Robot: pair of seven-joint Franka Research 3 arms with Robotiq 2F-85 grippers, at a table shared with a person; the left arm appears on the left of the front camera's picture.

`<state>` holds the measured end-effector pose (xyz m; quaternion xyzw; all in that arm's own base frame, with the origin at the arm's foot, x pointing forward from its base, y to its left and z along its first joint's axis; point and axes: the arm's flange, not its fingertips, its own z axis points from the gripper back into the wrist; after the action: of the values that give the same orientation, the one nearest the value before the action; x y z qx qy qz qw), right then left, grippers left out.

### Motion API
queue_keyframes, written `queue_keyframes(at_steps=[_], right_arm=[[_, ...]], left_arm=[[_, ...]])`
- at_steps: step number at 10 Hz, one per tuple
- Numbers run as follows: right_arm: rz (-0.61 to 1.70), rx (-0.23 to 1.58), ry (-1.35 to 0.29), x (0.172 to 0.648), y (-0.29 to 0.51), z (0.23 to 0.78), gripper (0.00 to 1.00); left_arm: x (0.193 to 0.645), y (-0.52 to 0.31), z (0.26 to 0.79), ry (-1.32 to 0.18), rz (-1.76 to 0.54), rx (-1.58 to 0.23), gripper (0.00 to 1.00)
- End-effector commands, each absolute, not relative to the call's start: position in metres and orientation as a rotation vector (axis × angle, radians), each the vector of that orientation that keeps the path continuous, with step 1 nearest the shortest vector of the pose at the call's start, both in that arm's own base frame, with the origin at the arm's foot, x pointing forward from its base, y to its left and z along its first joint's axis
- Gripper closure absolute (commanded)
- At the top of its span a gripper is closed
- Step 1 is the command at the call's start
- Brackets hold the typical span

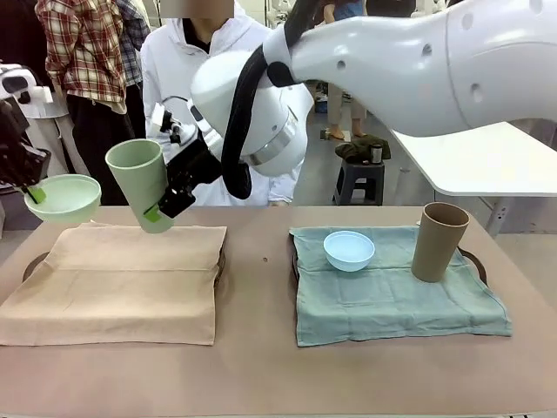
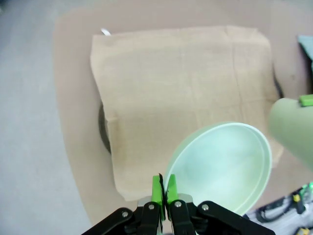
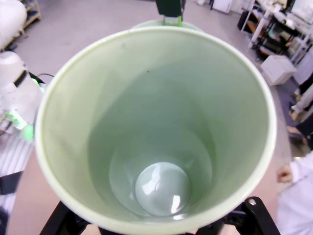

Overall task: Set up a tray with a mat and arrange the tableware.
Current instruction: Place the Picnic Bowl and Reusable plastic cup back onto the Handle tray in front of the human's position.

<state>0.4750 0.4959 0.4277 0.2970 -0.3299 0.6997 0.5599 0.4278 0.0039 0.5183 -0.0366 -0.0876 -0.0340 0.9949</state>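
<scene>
Nearest the front camera: bare brown counter (image 1: 278,374), open along its near edge. Landmark: beige mat (image 1: 122,279), lying over a dark tray (image 1: 33,261) whose rim peeks out at the mat's left and right sides.

Containers:
- Pale green cup (image 1: 139,183) held in the air above the beige mat's far edge, tilted, mouth up and toward the left. Right gripper (image 1: 170,205) has its jaws clenched on the cup's lower wall. Right wrist view looks straight down into the cup (image 3: 156,132): empty.
- Pale green bowl (image 1: 63,196) in the air just beyond the beige mat's far-left corner, near the cup but apart from it. Left gripper (image 2: 162,191) jaws pinched on its rim; the bowl (image 2: 220,166) is empty.
- Well right of the beige mat: teal mat (image 1: 392,287) on a second tray, carrying a light blue bowl (image 1: 349,250), empty, and an upright brown cup (image 1: 439,241) near its far-right corner.

Beige mat top is bare. A counter strip separates the two mats.

A person in a white coat (image 1: 187,61) stands at the counter's far side.
</scene>
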Motion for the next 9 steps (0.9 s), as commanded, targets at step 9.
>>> queue_keyframes(at_steps=[9], right_arm=[[1.597,0.791,-0.817,0.481,0.491,0.323,0.19]], left_arm=[[0.448,0.008,0.397,-0.147,-0.028,-0.183,0.96]])
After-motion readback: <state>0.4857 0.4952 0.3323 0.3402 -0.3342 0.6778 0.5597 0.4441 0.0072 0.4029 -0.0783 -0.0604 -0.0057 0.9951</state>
